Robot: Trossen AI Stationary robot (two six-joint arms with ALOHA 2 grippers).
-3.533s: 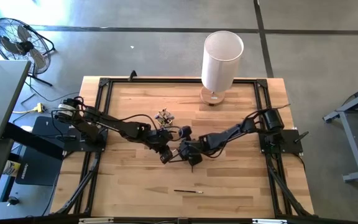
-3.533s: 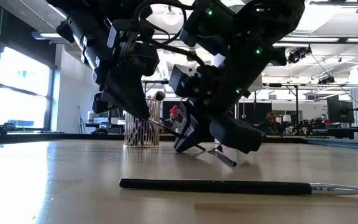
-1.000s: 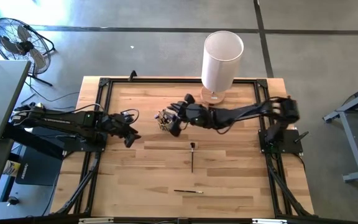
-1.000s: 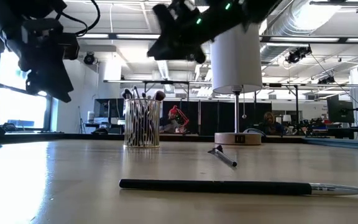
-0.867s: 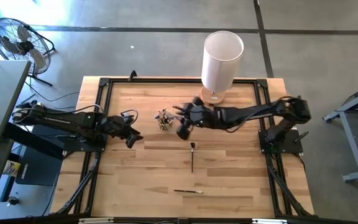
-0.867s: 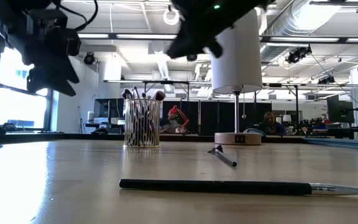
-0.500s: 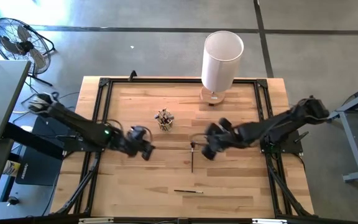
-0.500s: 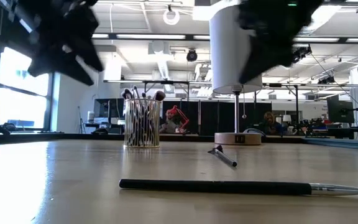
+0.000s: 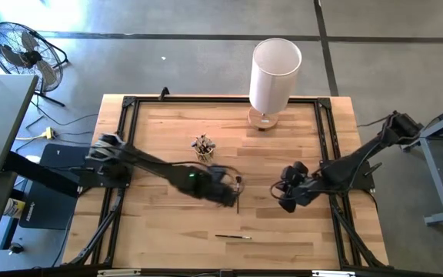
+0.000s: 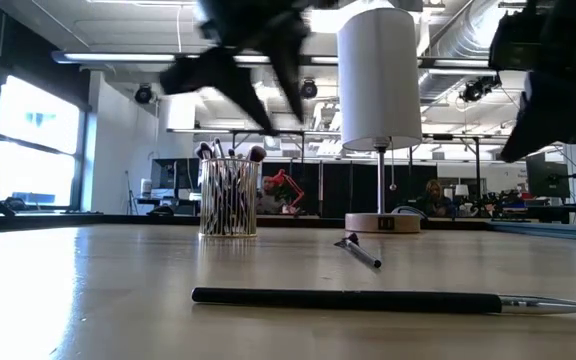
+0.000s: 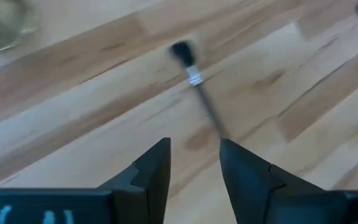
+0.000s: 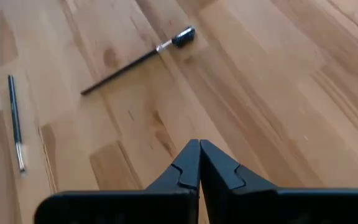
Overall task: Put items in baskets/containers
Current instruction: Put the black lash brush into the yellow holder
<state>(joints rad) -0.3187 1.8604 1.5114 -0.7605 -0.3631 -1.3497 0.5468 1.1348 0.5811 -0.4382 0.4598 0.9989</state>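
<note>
— Two makeup brushes lie loose on the wooden table (image 9: 160, 231): one dark-handled brush (image 9: 238, 196) at the middle of the high view, pointing up-down in the frame, and a thinner brush (image 9: 233, 237) lower down, lying crosswise. What does the high view not give you?

— How full the glass cup (image 10: 228, 198) is. From above it is a small cluster just above centre, left of the white cylinder on a wooden base (image 9: 272, 77). The low view shows it at centre-left, upright, packed with brushes, bristle tips standing above the rim.

— And the left gripper (image 9: 223, 195)?

— In the high view it sits at centre, right against the dark-handled brush. Its wrist view adds the detail: both fingers parted with a gap between them, nothing held, the brush lying on the wood in line with that gap, bristle end toward the upper middle of that frame.

— The right gripper (image 9: 287, 196)?

— Right of centre in the high view, apart from both brushes. Its wrist view shows the fingertips pressed together, clenched on nothing, with the dark-handled brush at upper centre and the thin one at the left edge.

— Anything only the low view shows?

— The thin brush as a long dark bar across the foreground, and both arms raised above the tabletop.
</note>
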